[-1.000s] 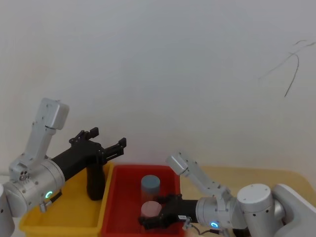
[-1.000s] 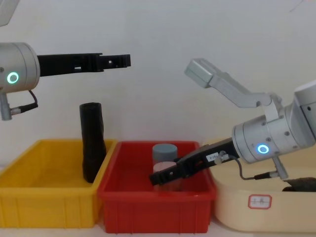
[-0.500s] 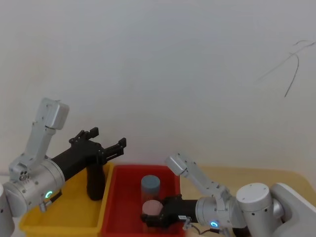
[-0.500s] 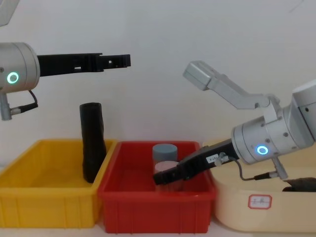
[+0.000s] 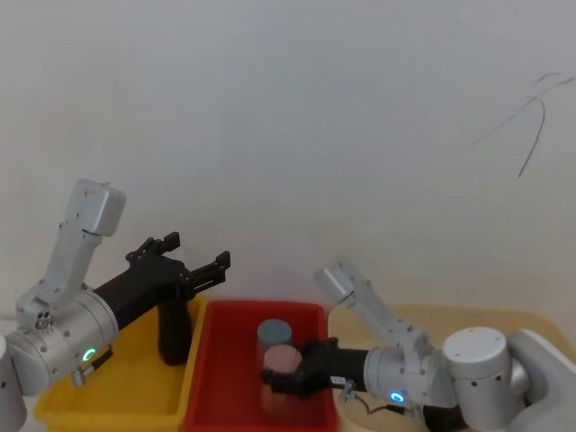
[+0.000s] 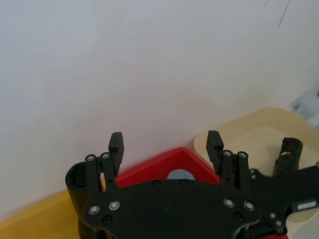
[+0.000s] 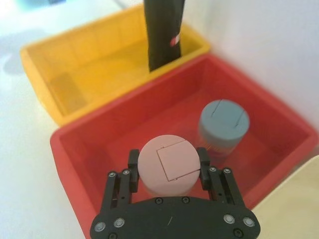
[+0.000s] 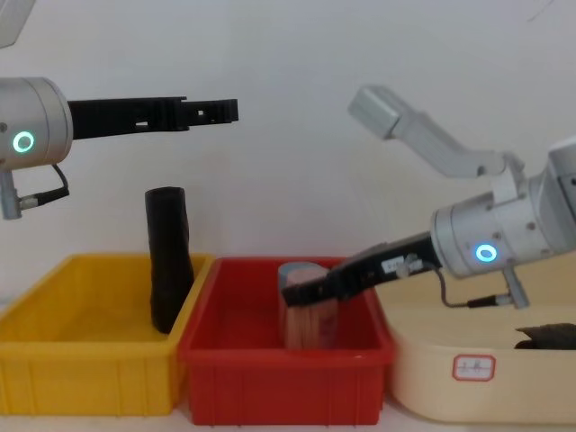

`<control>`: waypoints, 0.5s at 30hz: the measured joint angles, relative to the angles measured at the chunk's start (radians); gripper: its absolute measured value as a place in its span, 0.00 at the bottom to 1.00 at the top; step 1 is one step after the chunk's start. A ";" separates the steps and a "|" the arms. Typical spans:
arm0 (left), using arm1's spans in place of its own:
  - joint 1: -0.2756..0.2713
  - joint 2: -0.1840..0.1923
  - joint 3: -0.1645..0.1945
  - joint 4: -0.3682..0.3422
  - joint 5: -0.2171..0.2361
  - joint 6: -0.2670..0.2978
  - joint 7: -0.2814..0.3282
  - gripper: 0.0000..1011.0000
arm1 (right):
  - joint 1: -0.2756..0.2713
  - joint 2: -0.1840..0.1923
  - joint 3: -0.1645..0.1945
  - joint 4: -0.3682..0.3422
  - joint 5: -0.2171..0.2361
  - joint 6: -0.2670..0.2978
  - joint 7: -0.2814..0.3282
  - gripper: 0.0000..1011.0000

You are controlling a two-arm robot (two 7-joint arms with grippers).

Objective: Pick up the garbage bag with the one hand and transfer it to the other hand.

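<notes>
Right gripper (image 8: 290,294) has risen, lifting a pink-capped jar (image 7: 167,166) clamped between its fingers inside the red bin (image 8: 207,346); grey-capped jar (image 7: 224,123) is sitting beside it. Left gripper (image 5: 200,256) is hanging spread open above the bag (image 8: 168,261), which is standing upright in the yellow bin (image 8: 54,360).

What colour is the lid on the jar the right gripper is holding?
Pale pink lid, clearest in the right wrist view, between the right gripper fingers.
</notes>
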 joint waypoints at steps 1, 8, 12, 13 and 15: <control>0.000 0.000 0.000 0.000 0.000 0.000 0.000 0.99 | -0.003 0.002 0.006 -0.009 0.004 0.001 -0.004 0.65; 0.000 0.000 0.000 0.000 0.000 0.000 0.000 0.99 | -0.044 0.037 0.074 -0.126 0.044 0.013 -0.056 0.65; 0.000 0.000 0.000 0.000 0.000 0.000 0.000 0.99 | -0.079 0.064 0.127 -0.211 0.069 0.019 -0.098 0.65; 0.000 0.000 0.000 0.000 0.000 0.000 0.000 0.99 | -0.085 0.069 0.135 -0.225 0.073 0.020 -0.105 0.65; 0.000 0.000 0.000 0.000 0.000 0.000 0.000 0.99 | -0.105 0.083 0.162 -0.267 0.085 0.024 -0.130 0.65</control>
